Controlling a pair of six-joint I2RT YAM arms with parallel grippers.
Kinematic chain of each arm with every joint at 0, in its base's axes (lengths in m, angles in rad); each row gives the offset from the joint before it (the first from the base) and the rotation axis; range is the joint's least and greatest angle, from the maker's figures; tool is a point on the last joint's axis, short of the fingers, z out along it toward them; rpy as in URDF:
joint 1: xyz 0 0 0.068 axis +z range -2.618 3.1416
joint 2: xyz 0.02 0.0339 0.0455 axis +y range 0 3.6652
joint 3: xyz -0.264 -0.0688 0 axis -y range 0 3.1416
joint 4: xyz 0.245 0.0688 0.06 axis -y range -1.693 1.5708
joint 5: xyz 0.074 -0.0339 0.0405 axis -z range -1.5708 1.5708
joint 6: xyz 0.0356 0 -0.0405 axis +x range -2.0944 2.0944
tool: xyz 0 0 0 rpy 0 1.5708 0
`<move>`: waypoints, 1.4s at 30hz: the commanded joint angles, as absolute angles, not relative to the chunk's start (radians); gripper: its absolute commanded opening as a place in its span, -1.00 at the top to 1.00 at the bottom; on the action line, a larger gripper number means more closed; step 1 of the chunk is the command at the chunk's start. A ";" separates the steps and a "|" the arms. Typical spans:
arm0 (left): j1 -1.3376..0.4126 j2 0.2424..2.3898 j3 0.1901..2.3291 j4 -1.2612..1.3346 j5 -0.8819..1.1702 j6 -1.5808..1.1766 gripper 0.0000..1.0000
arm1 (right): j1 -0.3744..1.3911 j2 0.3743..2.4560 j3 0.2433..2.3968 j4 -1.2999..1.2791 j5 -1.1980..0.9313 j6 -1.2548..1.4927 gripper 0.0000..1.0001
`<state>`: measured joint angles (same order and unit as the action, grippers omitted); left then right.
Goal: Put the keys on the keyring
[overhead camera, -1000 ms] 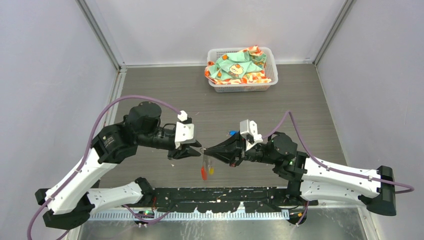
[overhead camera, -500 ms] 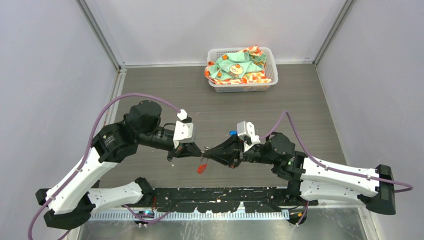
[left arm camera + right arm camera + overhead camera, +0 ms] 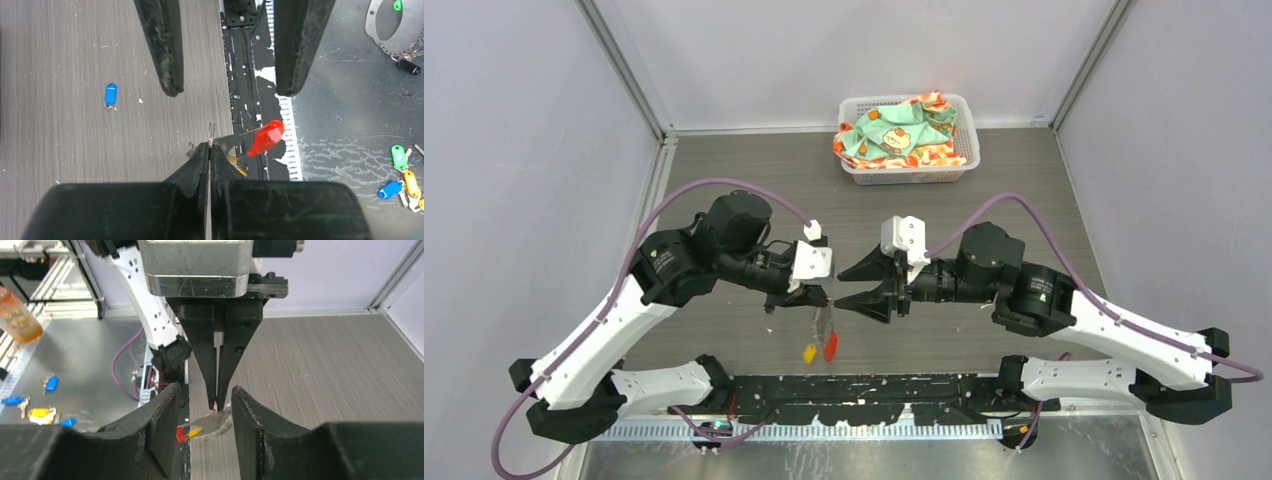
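My left gripper point(image 3: 820, 298) is shut on the keyring's thin metal ring point(image 3: 211, 135) and holds it above the table. The red tag point(image 3: 830, 346) and the yellow-tagged key point(image 3: 808, 352) hang from it; both also show in the right wrist view, red point(image 3: 181, 434) and yellow point(image 3: 194, 430). My right gripper point(image 3: 852, 286) is open and empty, its fingers on either side of the left fingertips point(image 3: 216, 400). The blue-tagged key point(image 3: 110, 95) lies on the table beyond the ring, hidden in the top view.
A white basket point(image 3: 964, 165) with a patterned cloth stands at the back. A black rail point(image 3: 874, 386) runs along the table's near edge. Below it, on a metal surface, lie several other tagged keys point(image 3: 405, 172).
My right gripper has opened and let go. The yellow-tagged key now hangs beside the red tag from the ring in my left gripper. My right gripper has risen a little.
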<state>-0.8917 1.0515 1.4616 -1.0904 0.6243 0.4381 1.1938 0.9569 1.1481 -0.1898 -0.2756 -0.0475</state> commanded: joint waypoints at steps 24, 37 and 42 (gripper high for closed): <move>-0.893 1.064 1.526 -1.131 0.623 0.545 0.99 | 1.074 1.137 1.317 -0.411 -0.543 -0.080 0.29; -0.900 1.078 1.532 -1.133 0.617 0.530 0.99 | 1.075 1.133 1.261 -0.316 -0.434 -0.060 0.97; -0.900 1.073 1.533 -1.090 0.609 0.455 0.98 | 1.074 1.036 1.116 -0.141 -0.393 -0.035 0.98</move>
<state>-0.8921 1.0801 1.4994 -1.1427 0.5797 0.5224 1.0786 1.1275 1.2095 -0.3477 -0.4721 -0.0635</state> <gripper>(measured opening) 0.012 0.028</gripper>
